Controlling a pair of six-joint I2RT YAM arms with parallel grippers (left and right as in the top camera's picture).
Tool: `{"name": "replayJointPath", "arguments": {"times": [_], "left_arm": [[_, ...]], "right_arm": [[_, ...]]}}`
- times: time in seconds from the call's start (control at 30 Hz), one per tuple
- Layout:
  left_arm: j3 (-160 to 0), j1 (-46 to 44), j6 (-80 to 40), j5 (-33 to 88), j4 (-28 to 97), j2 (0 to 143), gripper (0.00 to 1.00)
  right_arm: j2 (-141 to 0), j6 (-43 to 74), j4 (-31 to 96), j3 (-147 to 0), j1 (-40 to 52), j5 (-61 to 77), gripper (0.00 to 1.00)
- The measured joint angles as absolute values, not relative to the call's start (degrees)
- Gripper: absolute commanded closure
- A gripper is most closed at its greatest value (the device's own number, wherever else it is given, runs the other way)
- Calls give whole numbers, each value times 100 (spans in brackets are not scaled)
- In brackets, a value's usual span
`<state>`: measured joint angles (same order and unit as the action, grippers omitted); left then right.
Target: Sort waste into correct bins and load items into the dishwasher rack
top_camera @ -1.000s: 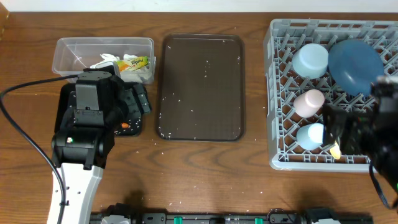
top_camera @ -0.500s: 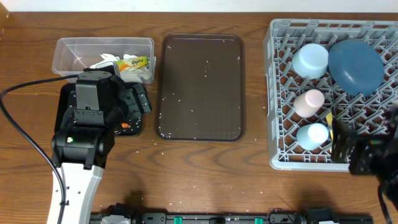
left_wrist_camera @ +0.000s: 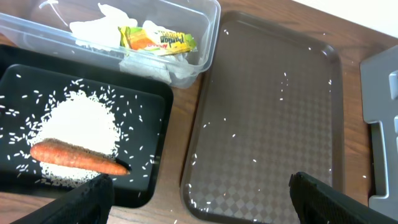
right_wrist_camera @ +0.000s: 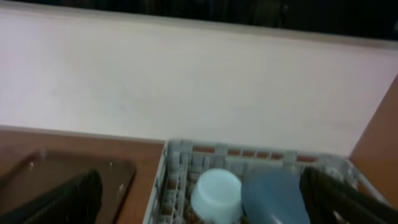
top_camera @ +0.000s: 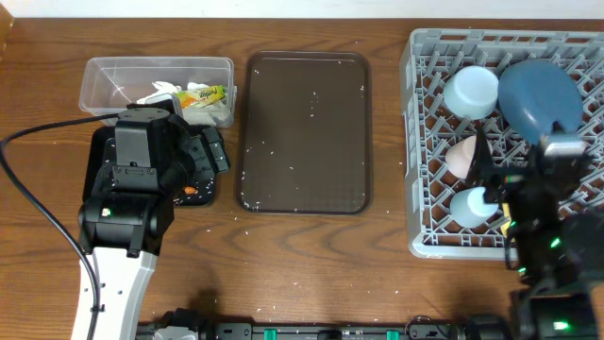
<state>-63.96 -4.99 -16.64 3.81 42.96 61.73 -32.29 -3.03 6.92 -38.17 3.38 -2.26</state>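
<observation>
The grey dishwasher rack [top_camera: 415,142] on the right holds a light blue bowl [top_camera: 471,91], a dark blue plate [top_camera: 538,99], a white-pink cup [top_camera: 460,156] and a small light blue cup [top_camera: 472,206]. My right gripper [top_camera: 498,179] hangs open and empty above the rack's front. It looks at the bowl [right_wrist_camera: 216,196] and the plate [right_wrist_camera: 273,199]. The spoon is hidden. My left gripper [left_wrist_camera: 200,199] is open and empty above the gap between the black tray [left_wrist_camera: 18,81] and the brown tray. Rice [left_wrist_camera: 81,124] and a carrot [left_wrist_camera: 78,160] lie in the black tray. The clear tub [left_wrist_camera: 208,25] holds the wrapper [left_wrist_camera: 158,41] and tissue [left_wrist_camera: 93,28].
A large dark brown serving tray [top_camera: 307,132] lies mid-table with scattered rice grains on it and on the wood around it. The left arm's body [top_camera: 132,189] covers most of the black tray from overhead. A pale wall [right_wrist_camera: 186,81] stands behind the table.
The right arm has come up from the table's front right corner and now stands over the rack's front, hiding the spoon. The left arm has not moved.
</observation>
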Motion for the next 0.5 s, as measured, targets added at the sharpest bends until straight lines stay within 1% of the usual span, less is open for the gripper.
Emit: {"name": "replayJointPath", "arguments": {"times": [0.13, 0.23, 0.43, 0.5], "left_arm": [[-6399, -499, -1664, 381, 4298, 6173, 7], [-6396, -499, -1664, 381, 4303, 6173, 7], [-6399, -499, -1664, 384, 4300, 6173, 7], [-6399, -499, -1664, 384, 4300, 6173, 7]], "right_arm": [[-2434, -38, -191, -2307, 263, -93, 1], [-1922, 47, -521, -1490, 237, -51, 1], [-1031, 110, -779, -342, 209, -19, 1], [-790, 128, -679, -117, 209, 1, 1]]}}
